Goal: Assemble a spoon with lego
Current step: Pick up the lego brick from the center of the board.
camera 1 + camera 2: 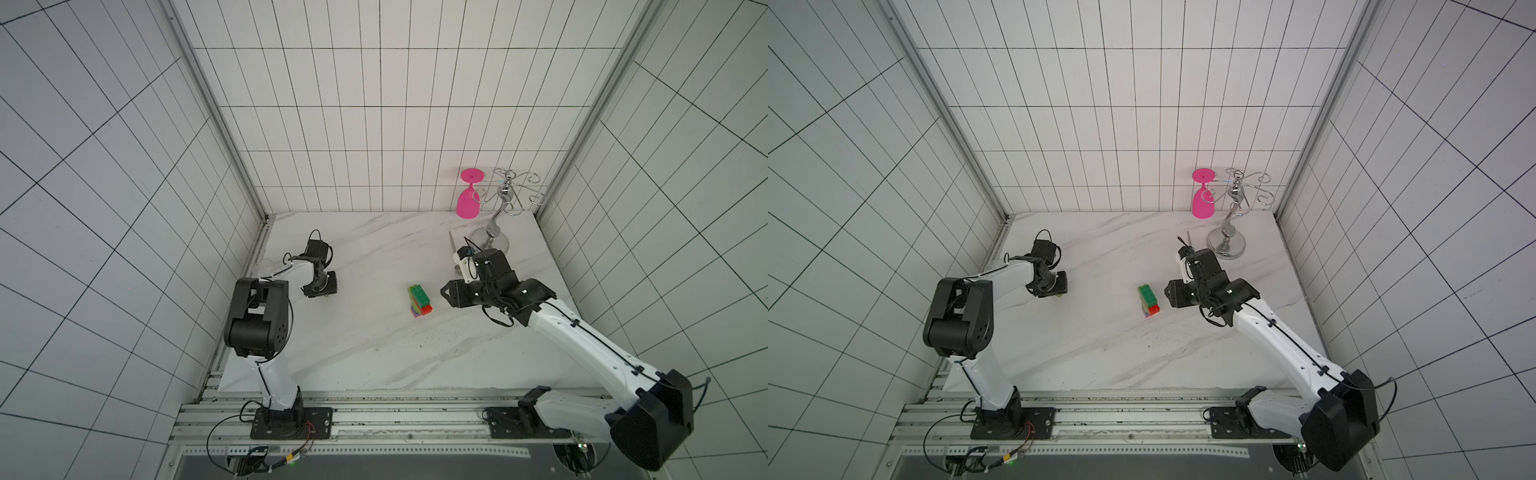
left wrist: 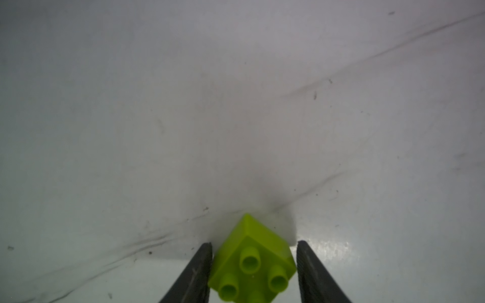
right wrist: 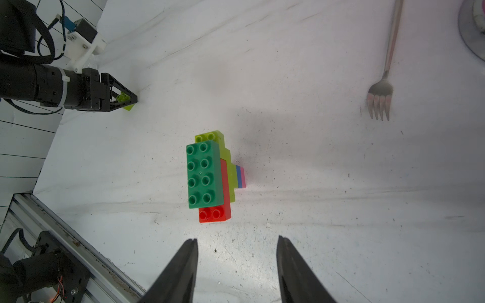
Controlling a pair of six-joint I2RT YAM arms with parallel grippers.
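Note:
The spoon point(image 1: 419, 300) point(image 1: 1148, 300) lies flat mid-table: a dark-green brick on lime-green and red ones, with a short blue-and-pink stub showing in the right wrist view point(image 3: 210, 178). A single lime-green lego brick point(image 2: 252, 262) point(image 3: 126, 101) rests on the table at the left, turned cornerwise. My left gripper point(image 1: 326, 291) point(image 2: 254, 244) is closing on it, a finger against each side. My right gripper point(image 1: 446, 293) point(image 3: 237, 238) hovers just right of the spoon, open and empty, tips short of the red brick.
A metal fork point(image 3: 380, 97) point(image 1: 451, 243) lies behind the right gripper. At the back right a chrome glass rack point(image 1: 496, 208) holds a pink wine glass point(image 1: 467, 203) upside down. Tiled walls close three sides; a metal rail point(image 1: 374, 415) runs along the front.

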